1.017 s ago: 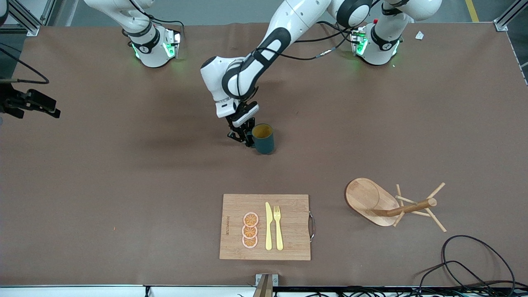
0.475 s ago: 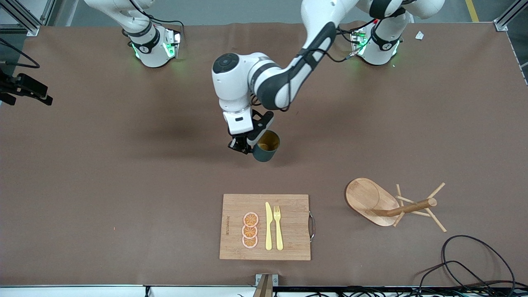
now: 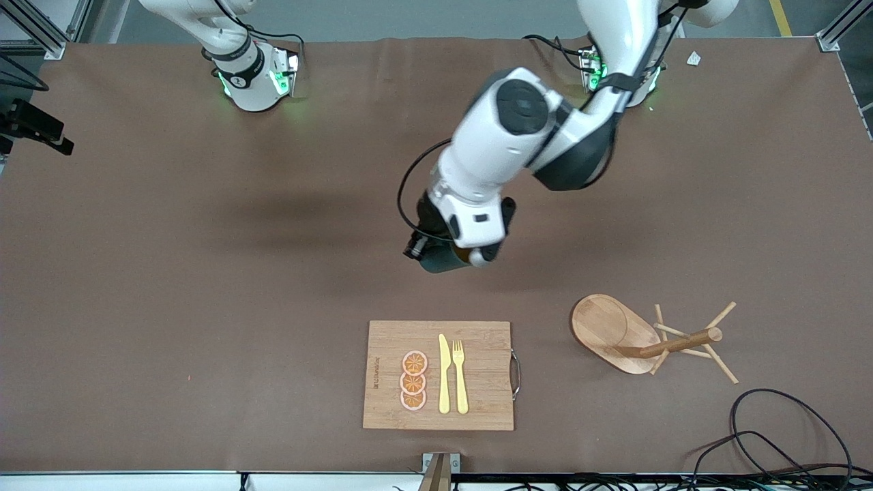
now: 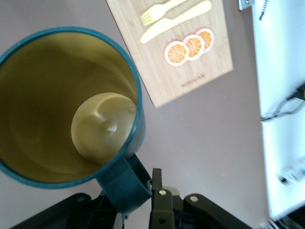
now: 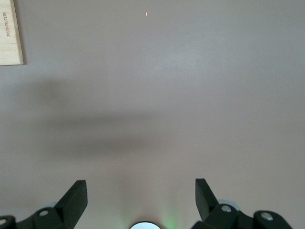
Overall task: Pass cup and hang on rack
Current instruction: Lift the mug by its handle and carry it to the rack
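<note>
Right end effector point(image 5: 140, 200): seen at the left edge of the front view and in its own wrist view, fingers spread wide with nothing between them, over bare brown worktop point(image 3: 204, 286). One corner of the cutting board point(image 5: 10, 33) shows in that view. The right arm waits; besides the end effector, only its base point(image 3: 249, 71) and lower links appear in the front view, at the right arm's end of the worktop's top edge.

Left arm: reaches from its base point(image 3: 624, 75) out over the middle of the worktop. Left end effector point(image 3: 436, 249) is up in the air, largely masked by the wrist in the front view. It is clamped narrow on the cup point(image 4: 66, 105). In the left wrist view the black fingers point(image 4: 159, 205) pinch the cup's small side handle point(image 4: 124, 183). The teal wall and yellow-brown inside face the wrist camera. In the front view only a dark teal sliver of the cup point(image 3: 436, 260) peeks from under the wrist. It hangs above open worktop, over a spot farther from the front camera than the cutting board.

Cutting board point(image 3: 477, 372): near the front edge, carrying three orange slices point(image 3: 413, 381), a yellow knife point(image 3: 444, 374) and a yellow fork point(image 3: 460, 375).

Rack point(image 3: 644, 337): toward the left arm's end, beside the cutting board and well apart from it. Its oval base and post with thin pegs are bare of cups. Black cables point(image 3: 777, 436) lie near it at the front corner.
</note>
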Tool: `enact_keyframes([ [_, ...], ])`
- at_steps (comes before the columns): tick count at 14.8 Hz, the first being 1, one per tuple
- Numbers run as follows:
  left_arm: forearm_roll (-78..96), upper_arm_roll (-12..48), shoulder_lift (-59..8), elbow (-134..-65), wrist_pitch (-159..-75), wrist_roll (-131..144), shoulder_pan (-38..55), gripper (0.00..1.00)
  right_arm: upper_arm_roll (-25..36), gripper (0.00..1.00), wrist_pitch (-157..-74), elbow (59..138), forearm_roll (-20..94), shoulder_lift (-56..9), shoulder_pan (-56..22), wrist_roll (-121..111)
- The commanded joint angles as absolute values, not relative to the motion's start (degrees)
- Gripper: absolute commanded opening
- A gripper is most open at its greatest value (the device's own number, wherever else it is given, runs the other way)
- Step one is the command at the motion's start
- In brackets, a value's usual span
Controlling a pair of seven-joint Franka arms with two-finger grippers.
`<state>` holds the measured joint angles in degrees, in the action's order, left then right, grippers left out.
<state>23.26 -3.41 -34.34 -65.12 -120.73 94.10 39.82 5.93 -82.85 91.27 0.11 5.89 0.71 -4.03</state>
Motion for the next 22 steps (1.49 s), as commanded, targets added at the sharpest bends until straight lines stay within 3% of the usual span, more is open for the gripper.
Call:
enact_keyframes([
  [1, 33.4, -2.5, -31.4, -68.5, -119.7, 87.5, 34.8, 0.00, 5.4, 1.00, -82.2, 92.6, -0.6, 7.8, 1.1, -4.7],
  [15, 64.8, -1.4, -34.4, -69.9, -89.2, 48.1, 6.2, 0.00, 5.1, 1.00, -80.6, 91.3, -1.6, 7.7, 0.2, -4.6],
  [22, 68.2, -1.4, -39.1, -70.6, -83.4, 35.4, -0.7, 0.01, 5.2, 1.00, -80.7, 91.0, -1.8, 7.6, 0.2, -4.6],
])
